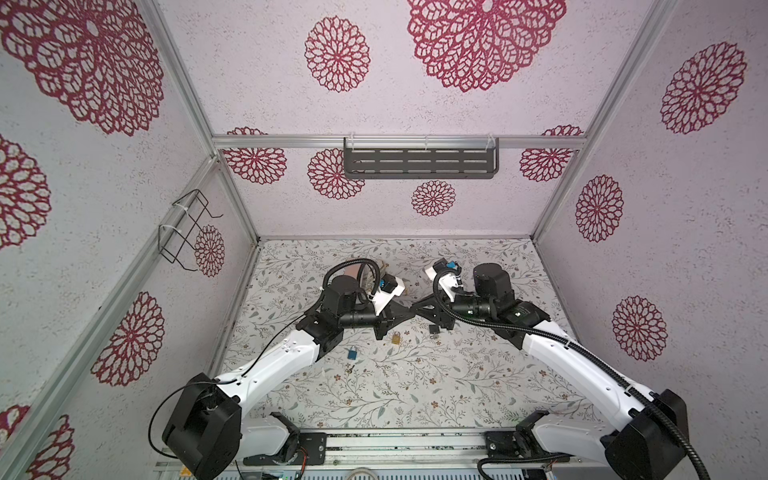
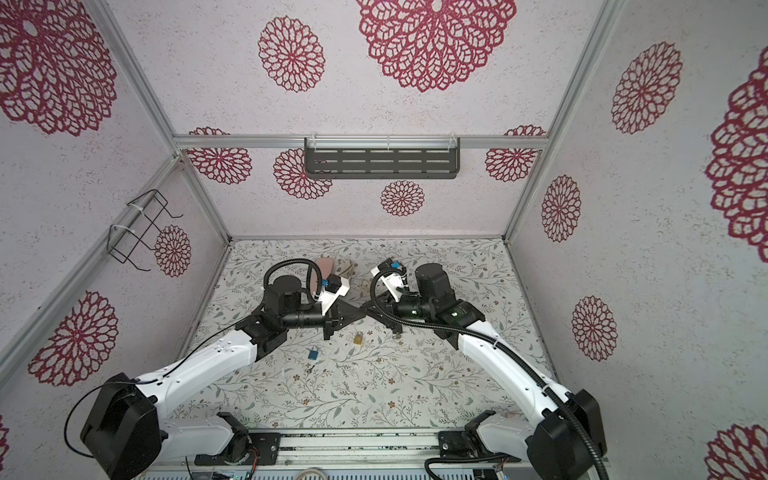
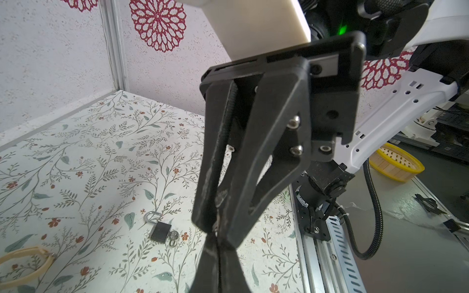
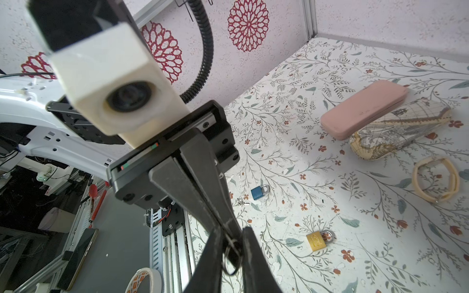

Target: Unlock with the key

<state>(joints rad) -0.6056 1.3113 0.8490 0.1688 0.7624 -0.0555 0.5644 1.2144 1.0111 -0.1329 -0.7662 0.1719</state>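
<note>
On the floral-patterned tabletop [image 1: 415, 386], the blue metal padlock [image 1: 352, 353] lies left of the brass padlock [image 1: 395, 338], with the black padlock [image 3: 160, 230] to the right of the latter. The small silver key [image 4: 242, 203] lies just in front of the blue metal padlock. The pink oblong case [image 4: 363, 111] lies at the rear, touching the map-printed case [image 4: 398, 129].

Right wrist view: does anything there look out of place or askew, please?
A small key lies loose beside the blue padlock, not in it; the pink case seems propped on the map-print case. Nothing looks damaged.
</note>
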